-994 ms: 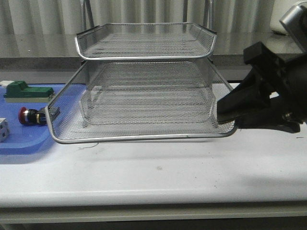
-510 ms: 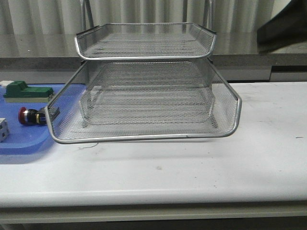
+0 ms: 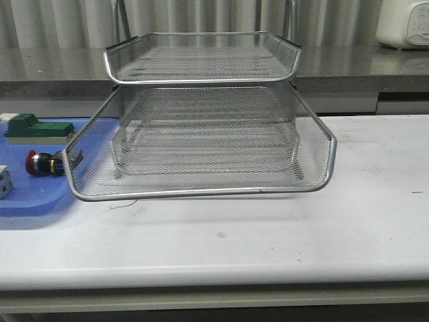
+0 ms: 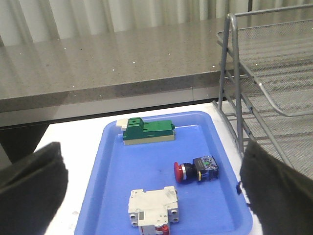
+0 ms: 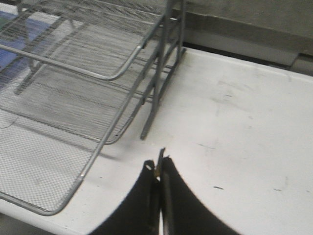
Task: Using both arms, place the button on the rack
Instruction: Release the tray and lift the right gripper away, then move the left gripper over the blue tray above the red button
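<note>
The button (image 3: 43, 163), red-headed with a black body, lies on its side on the blue tray (image 3: 27, 201) left of the rack (image 3: 201, 193). The rack's middle tier is slid out toward the front. Neither arm shows in the front view. In the left wrist view my left gripper (image 4: 151, 161) is open wide above the tray, with the button (image 4: 195, 170) between and below its fingers, nearer the rack-side finger (image 4: 279, 191). My right gripper (image 5: 159, 166) is shut and holds nothing, hovering over the white table beside the rack (image 5: 122, 68).
On the blue tray (image 4: 112, 166) also lie a green-and-beige block (image 4: 148, 131) and a white breaker block (image 4: 152, 208). The rack's posts (image 4: 230, 88) stand right beside the tray. A grey counter runs behind the table, with a white appliance (image 3: 402, 23) on it.
My right arm, which was at the slid-out tier's right front corner, has pulled up and away out of the front view. The rack and the tray's objects have not moved.
</note>
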Tool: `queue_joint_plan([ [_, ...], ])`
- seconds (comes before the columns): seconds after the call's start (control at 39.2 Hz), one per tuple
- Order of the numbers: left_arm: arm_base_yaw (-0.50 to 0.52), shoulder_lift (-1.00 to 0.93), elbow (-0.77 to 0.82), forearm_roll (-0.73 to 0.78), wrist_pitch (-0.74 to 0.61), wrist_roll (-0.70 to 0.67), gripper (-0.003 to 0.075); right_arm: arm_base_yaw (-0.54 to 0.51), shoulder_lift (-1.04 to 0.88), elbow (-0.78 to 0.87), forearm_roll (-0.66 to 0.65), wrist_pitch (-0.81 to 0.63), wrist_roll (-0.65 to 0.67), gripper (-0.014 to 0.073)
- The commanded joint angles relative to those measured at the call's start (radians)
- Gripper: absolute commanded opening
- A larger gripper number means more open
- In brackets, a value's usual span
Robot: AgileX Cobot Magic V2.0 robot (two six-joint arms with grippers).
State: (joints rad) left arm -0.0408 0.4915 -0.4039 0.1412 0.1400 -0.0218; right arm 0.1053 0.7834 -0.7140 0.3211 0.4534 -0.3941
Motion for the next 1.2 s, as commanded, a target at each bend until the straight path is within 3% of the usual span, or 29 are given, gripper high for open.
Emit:
queue_joint_plan([
  [0.0,-0.006,0.009,-0.038,-0.008,-0.085,-0.003,0.0680,0.001,-0.107,0.017,-0.110,-0.054,0.111,-0.0110],
  [0.33,-0.006,0.009,-0.038,-0.008,-0.085,-0.003,0.0680,0.001,-0.461,0.285,-0.098,-0.056,0.118,-0.0110],
  [0.51,-0.006,0.009,-0.038,-0.008,-0.085,-0.003,0.0680,0.001,-0.579,0.310,-0.071,-0.048,0.118,-0.0110],
  [1.02,-0.006,0.009,-0.040,-0.032,-0.088,-0.005,0.0680,0.001,-0.594,0.310,-0.071,-0.049,0.118,-0.0110],
  [1.17,-0.006,0.065,-0.108,-0.032,0.020,-0.003,0.0680,0.001,-0.594,0.310,-0.071,-0.049,0.118,-0.0110],
])
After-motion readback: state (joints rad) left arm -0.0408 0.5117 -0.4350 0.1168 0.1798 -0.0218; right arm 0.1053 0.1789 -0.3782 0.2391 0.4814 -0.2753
